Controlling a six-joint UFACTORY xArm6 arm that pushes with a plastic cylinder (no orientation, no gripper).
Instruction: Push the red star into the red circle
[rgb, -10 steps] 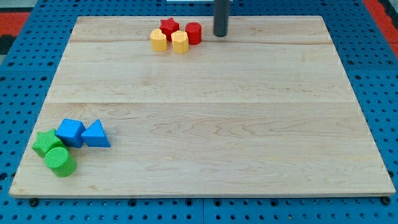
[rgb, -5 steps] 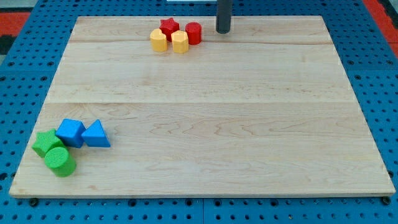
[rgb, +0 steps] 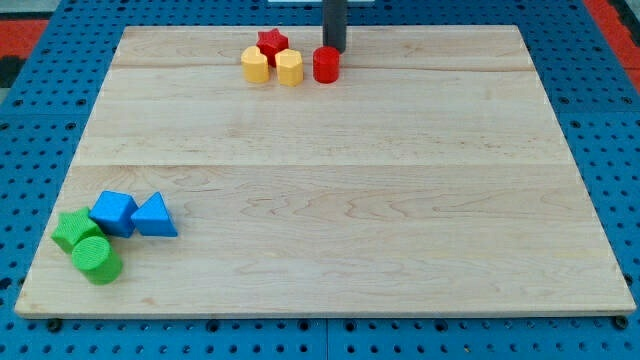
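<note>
My tip (rgb: 333, 50) stands near the top edge of the wooden board (rgb: 320, 200), just above the red circle (rgb: 326, 64) and touching it or very nearly so; being a bare rod, it has no jaws to spread or close. The red star (rgb: 271, 43) sits to the view's left of the tip, at the top of a small cluster, with one yellow block (rgb: 255, 65) below it to the left and another yellow block (rgb: 289, 68) below it to the right. The red circle lies just right of that second yellow block, apart from the star, so I judge the task not yet done: the star must be pushed rightward to meet the circle. Far off at the bottom left rest a blue cube (rgb: 113, 213), a blue triangle (rgb: 154, 216), a green star (rgb: 74, 229) and a green cylinder (rgb: 97, 259), clear of the work.
</note>
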